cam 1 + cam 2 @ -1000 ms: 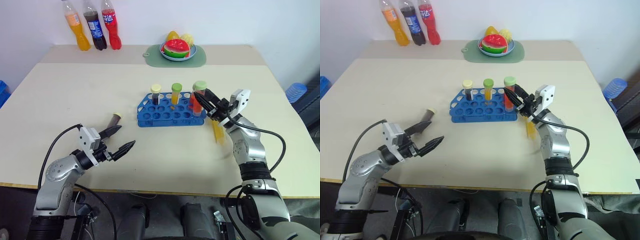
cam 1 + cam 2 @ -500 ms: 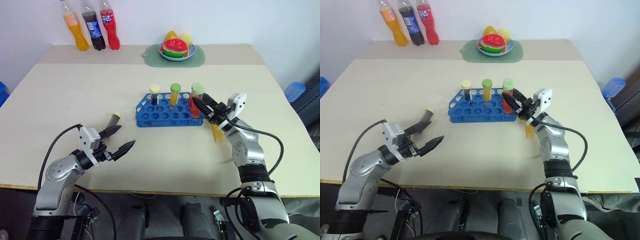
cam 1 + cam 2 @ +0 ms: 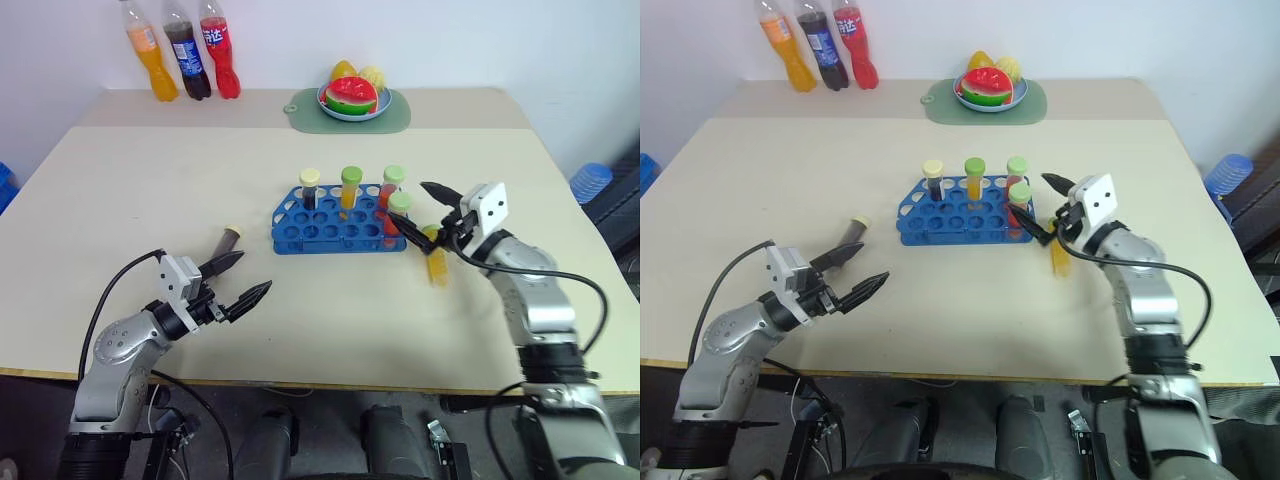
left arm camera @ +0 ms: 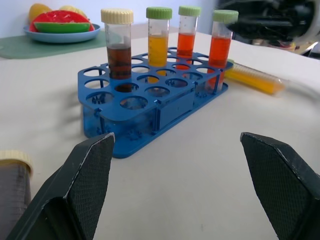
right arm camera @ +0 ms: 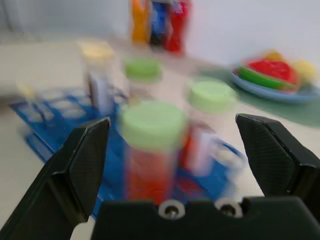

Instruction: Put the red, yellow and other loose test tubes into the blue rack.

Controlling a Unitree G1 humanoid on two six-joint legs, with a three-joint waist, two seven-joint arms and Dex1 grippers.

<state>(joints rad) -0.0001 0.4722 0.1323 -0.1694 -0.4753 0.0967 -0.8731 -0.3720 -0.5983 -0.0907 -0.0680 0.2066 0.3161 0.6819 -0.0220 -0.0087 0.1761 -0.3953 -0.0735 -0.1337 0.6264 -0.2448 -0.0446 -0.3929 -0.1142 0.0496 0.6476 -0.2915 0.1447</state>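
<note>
The blue rack (image 3: 330, 245) stands mid-table holding a dark brown test tube (image 3: 311, 187), a yellow one (image 3: 351, 186) and two red ones, one at the back (image 3: 392, 181) and one at the front right corner (image 3: 399, 211). My right gripper (image 3: 407, 200) is open, its fingers either side of that front red tube (image 5: 152, 150) and apart from it. A loose yellow tube (image 3: 437, 264) lies on the table right of the rack, below the right gripper. A loose dark brown tube (image 3: 230, 240) lies left of the rack, just beyond my open, empty left gripper (image 3: 254, 270).
Three soda bottles (image 3: 190, 50) stand at the back left. A fruit plate (image 3: 352, 100) sits on a green mat (image 3: 397, 118) at the back centre. A blue object (image 3: 590, 183) is beyond the table's right edge. Bare tabletop lies in front of the rack.
My right gripper has opened and let go of the red tube, which now stands in the rack's front right corner; the hand has drawn back to the right. The left arm has kept still.
</note>
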